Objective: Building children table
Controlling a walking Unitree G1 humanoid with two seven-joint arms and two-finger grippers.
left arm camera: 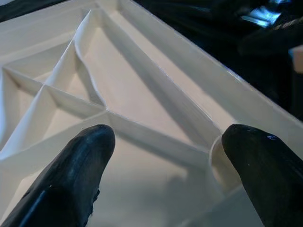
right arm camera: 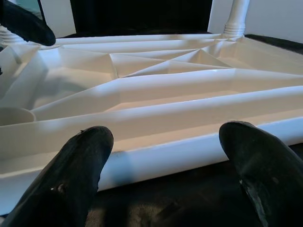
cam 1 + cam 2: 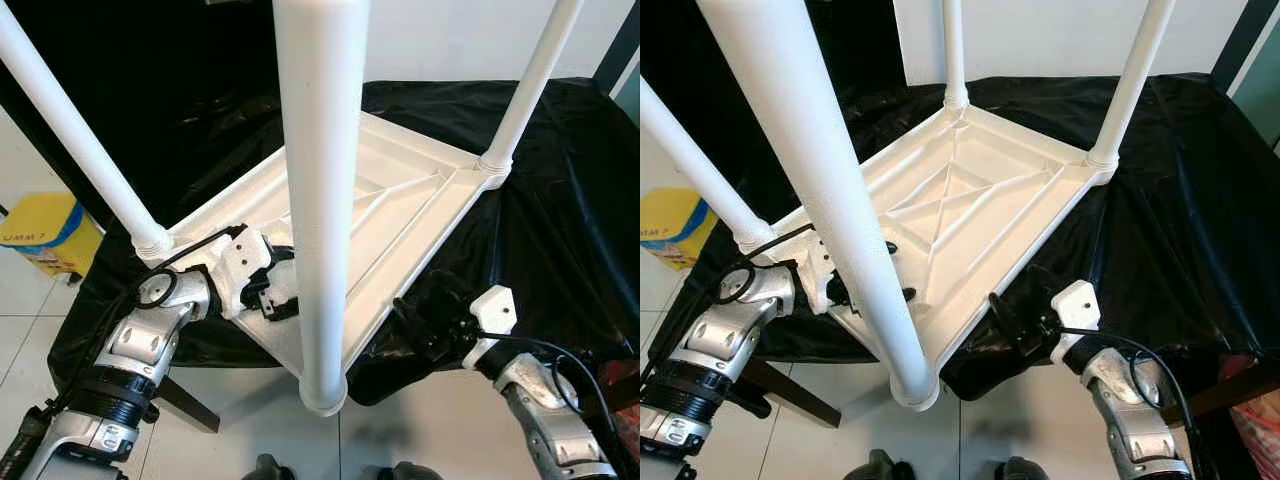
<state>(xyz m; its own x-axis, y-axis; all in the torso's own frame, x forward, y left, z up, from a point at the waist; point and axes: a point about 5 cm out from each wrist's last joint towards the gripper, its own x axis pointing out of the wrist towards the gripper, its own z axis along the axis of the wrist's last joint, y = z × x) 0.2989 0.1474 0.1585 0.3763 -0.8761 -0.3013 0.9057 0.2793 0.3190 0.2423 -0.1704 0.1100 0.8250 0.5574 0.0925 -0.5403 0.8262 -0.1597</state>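
Handling this white moulded-plastic children's table [image 3: 970, 195] should be easy on weight, you'd guess: hollow, stiff, glossy so prob slippery. It lies upside down on the black plastic sheet [image 3: 1180, 200], four round white plastic legs [image 3: 820, 190] standing up. Take it by the rim or a rib, not a leg. Left gripper [image 1: 165, 161] hovers w/ fingers wide apart over the ribbed underside, holding nothing. Right gripper [image 2: 165, 161] sits just beside the near rim, also spread, empty. Head views give you all legs & the yellow box [image 3: 45, 235] on the floor; wrist views give rib depth & rim lip
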